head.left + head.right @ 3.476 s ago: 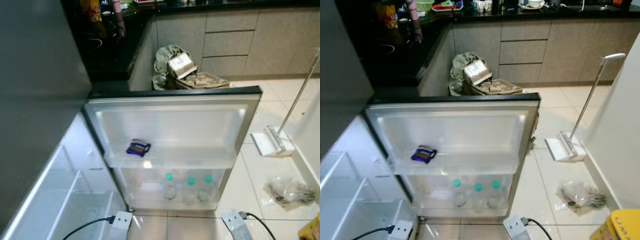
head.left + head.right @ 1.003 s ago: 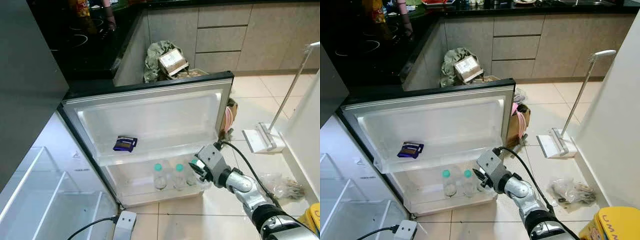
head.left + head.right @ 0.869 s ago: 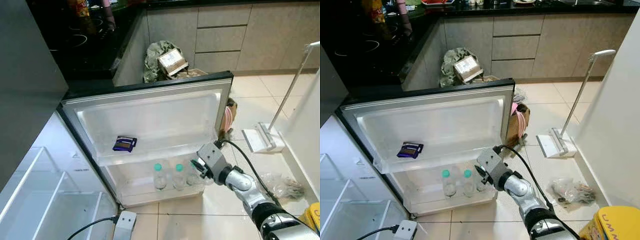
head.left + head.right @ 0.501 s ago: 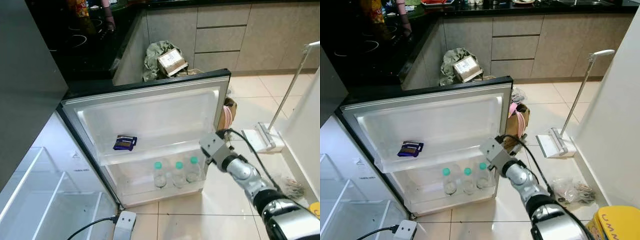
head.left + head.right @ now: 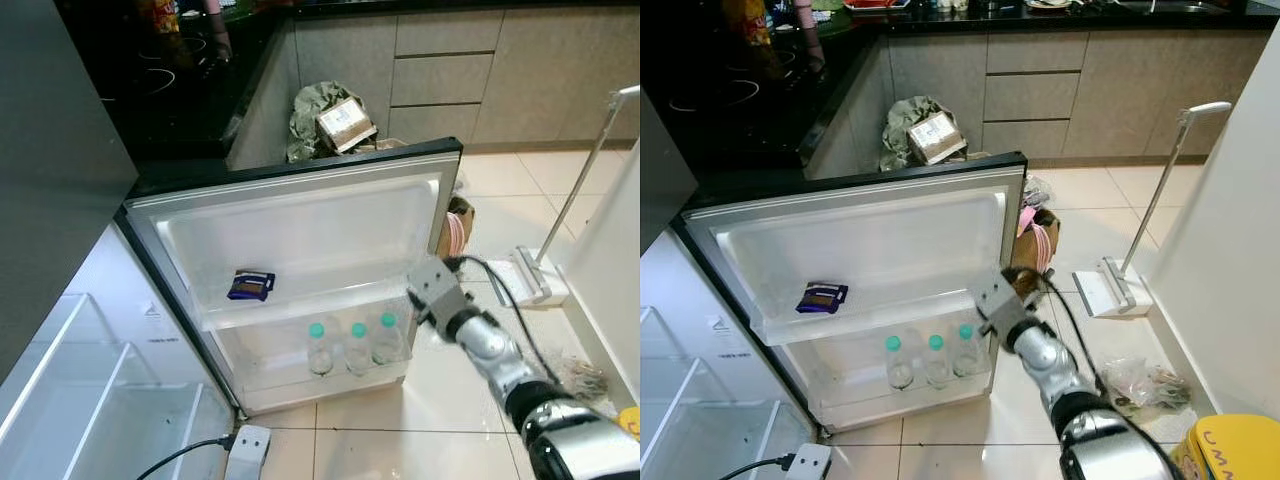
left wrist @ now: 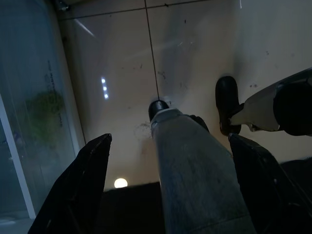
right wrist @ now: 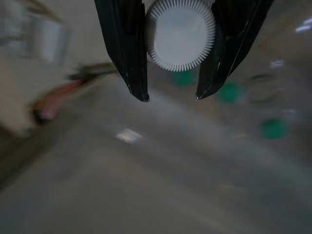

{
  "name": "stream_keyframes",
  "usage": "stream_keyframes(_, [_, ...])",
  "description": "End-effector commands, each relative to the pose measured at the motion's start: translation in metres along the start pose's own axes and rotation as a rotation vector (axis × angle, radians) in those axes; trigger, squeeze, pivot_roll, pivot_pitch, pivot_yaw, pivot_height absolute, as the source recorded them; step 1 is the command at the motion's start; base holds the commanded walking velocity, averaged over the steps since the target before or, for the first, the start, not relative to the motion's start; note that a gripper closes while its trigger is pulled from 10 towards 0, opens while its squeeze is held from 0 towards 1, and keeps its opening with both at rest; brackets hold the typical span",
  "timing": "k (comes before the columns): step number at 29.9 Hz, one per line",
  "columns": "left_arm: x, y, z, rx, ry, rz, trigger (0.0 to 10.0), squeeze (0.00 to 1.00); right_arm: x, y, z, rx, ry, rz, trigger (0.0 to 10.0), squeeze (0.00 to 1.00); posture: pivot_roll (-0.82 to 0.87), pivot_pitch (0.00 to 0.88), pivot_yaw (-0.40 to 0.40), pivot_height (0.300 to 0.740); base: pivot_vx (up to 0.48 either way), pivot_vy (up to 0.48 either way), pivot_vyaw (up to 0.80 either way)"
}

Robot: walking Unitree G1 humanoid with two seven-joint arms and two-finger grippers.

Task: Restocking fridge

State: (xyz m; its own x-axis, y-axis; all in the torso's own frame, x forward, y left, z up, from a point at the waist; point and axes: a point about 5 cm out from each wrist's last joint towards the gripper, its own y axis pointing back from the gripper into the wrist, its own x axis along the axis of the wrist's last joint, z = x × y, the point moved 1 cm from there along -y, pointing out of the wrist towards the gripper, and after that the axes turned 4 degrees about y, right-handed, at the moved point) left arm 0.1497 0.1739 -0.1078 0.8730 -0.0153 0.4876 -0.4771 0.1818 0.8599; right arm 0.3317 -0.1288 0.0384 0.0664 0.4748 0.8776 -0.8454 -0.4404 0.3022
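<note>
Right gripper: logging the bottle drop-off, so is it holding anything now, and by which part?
A bottle, by its cap. The right gripper is closed on the white cap, beside the door.

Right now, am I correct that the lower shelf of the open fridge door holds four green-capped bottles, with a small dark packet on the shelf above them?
Not quite: the lower shelf of the fridge door holds three green-capped bottles, not four, as the left eye view shows. The small dark packet does lie on the shelf above them.
</note>
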Motion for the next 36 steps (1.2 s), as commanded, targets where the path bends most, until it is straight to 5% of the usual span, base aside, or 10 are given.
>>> stream_keyframes(1, [-0.001,0.001,-0.003,0.007,-0.006,-0.001,10.0,0.00,0.006,0.001,-0.009,0.077,-0.042,0.077,10.0,0.00,-0.14,0.000,0.018,0.740,0.000,0.000,0.00])
stream_keyframes(9, [0.001,0.001,-0.003,0.000,-0.024,-0.001,10.0,0.00,0.008,0.004,-0.037,0.300,-0.226,0.159,10.0,0.00,-0.15,0.000,0.026,0.740,0.000,0.000,0.00])
stream_keyframes(19, [0.008,0.000,-0.003,0.000,-0.021,0.023,10.0,0.00,-0.006,0.012,-0.074,0.501,-0.172,0.083,10.0,0.00,-0.14,0.000,0.019,0.740,0.000,0.000,0.46])
stream_keyframes(36, [0.005,0.000,-0.002,-0.006,-0.002,0.016,10.0,0.00,-0.003,0.014,-0.077,0.575,-0.176,0.101,10.0,0.00,-0.13,0.000,0.018,0.740,0.000,0.000,0.76])
